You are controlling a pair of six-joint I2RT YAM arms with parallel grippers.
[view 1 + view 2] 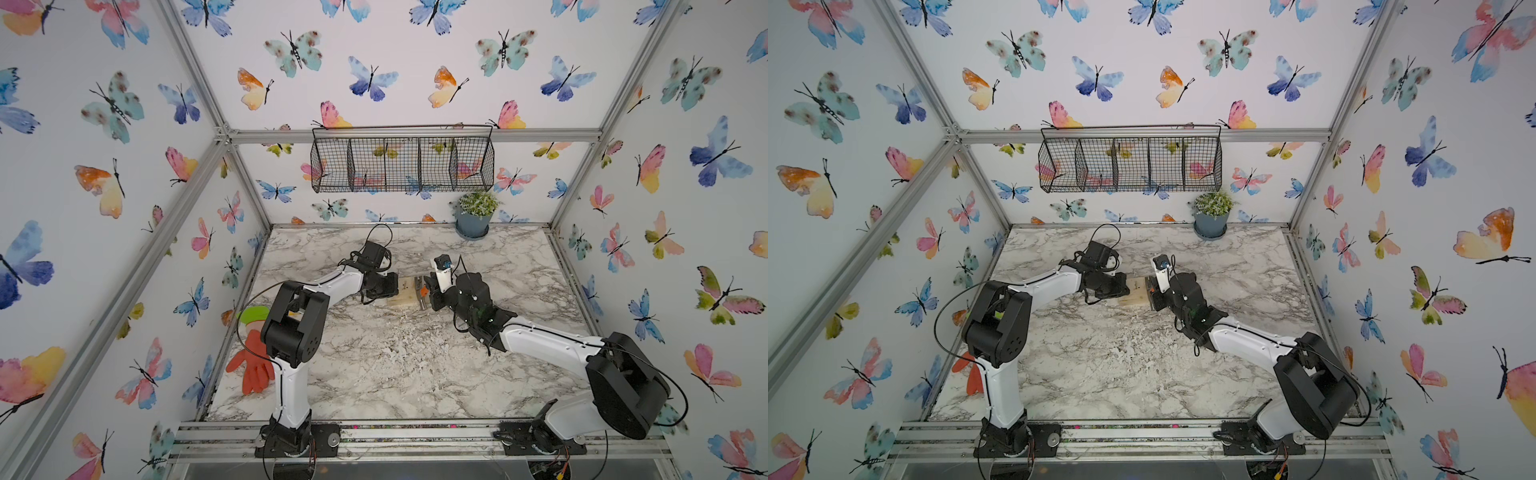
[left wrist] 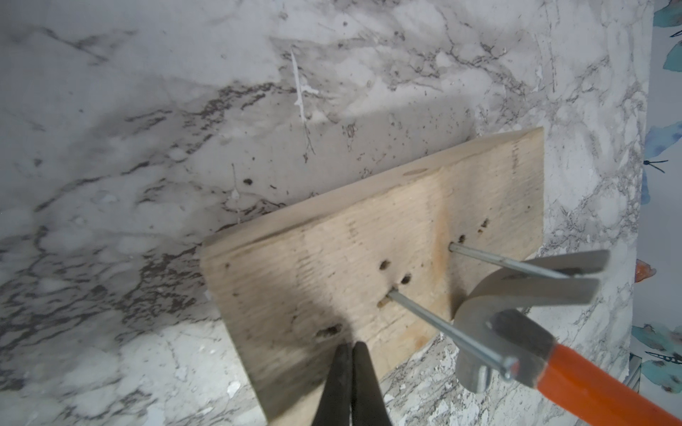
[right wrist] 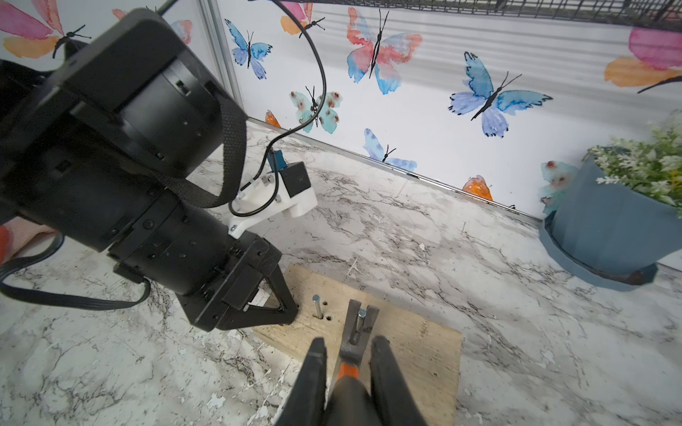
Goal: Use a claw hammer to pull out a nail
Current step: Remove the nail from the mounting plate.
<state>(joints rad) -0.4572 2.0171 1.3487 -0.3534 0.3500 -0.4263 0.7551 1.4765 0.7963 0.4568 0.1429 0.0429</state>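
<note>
R tool grips claw hammer, L tool beside 2nd nail

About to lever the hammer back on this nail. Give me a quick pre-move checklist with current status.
1. right gripper shut on the claw hammer: ok.
2. Claw forks straddle the nail: ok.
3. Nail head caught on the claw: cannot tell.
4. left gripper shut, tips down on the wooden board: ok.
5. second nail stands apart from the claw: ok.

claw hammer hdl cut off; glove partly hid.
</note>
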